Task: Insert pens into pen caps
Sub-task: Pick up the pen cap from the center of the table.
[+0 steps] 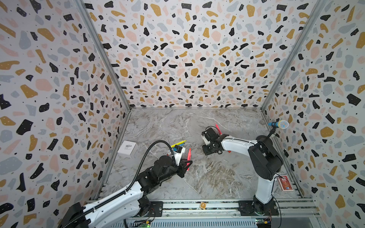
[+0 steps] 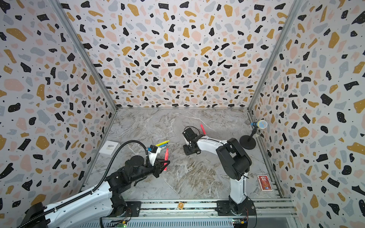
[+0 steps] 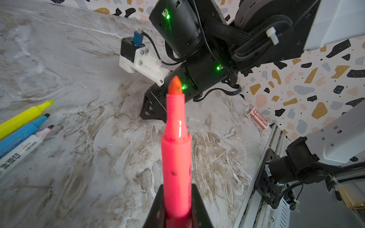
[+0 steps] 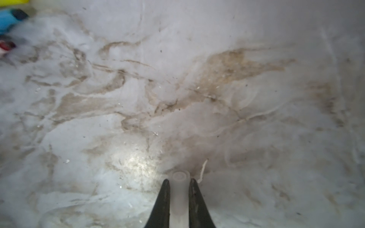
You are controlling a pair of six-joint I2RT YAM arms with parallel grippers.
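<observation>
Progress check: afaict zero pens are capped so far, but the first pairing is set up. The left gripper (image 3: 176,205) is clamped on the back end of a pink pen (image 3: 175,150), with the bare orange-ish nib sticking out ahead of it. The right gripper (image 4: 179,180) is down at the table (image 1: 207,177) w/ its fingers pinched on a clear pen cap (image 4: 178,195). The cap's round end pokes out past the fingertips. It looks like the open mouth, but it's too blurry to swear on.

What's left imo: lift the cap, line it up w/ the nib, push it on, then do the same for the other 4 pens.

- Right beside the left gripper, lying side by side on the table: yellow pen (image 3: 21,118), blue pen (image 3: 21,134), white pen (image 3: 23,146). All three have bare tips.
- A second pink pen (image 1: 217,127) is on the far side of the right gripper, toward the back wall. Too small to tell if it's capped.
- A spare clear cap (image 3: 194,120) is lying loose near the right gripper, not touching it.

Other stuff: a card box (image 3: 258,118) and a microphone (image 1: 280,124) over by the right arm's base and wall, and a white box (image 1: 127,148) well off behind the left gripper. None of it is near the action.

In the way? The table between the two grippers looks bare, so nothing blocks them meeting. The only nuisance is the 3 pens sitting close to the left gripper, which could get nudged if it swings that way.
</observation>
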